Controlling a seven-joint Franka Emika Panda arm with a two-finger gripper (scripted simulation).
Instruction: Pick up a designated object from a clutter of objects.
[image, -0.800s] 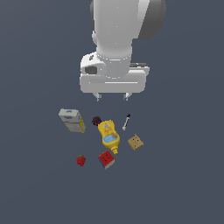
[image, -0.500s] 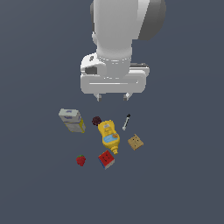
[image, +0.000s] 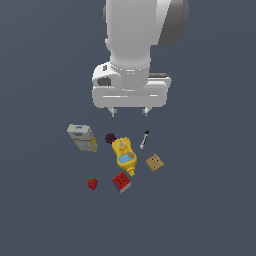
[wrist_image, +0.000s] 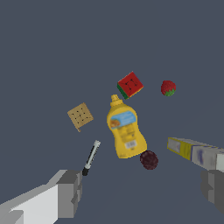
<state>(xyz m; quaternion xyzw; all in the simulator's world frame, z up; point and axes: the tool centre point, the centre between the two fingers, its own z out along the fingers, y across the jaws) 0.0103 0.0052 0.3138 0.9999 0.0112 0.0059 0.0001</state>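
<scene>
1. nothing is seen to have moved since the earlier frames.
2. fingers (image: 129, 112) are held spread above the clutter, empty.
3. flat tan-brown square cracker-like block (image: 155, 162) lies on the desk (image: 210, 200) just beside the yellow plastic bottle (image: 124, 154).

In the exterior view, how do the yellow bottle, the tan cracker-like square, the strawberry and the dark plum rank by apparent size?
1. Yellow plastic bottle, clearly largest.
2. Flat tan square block with dark dots.
3. Small red strawberry and dark round plum: they look about alike, too close to rank.

Simulated scene, featureless grey-blue floor (image: 45, 215), no room features
</scene>
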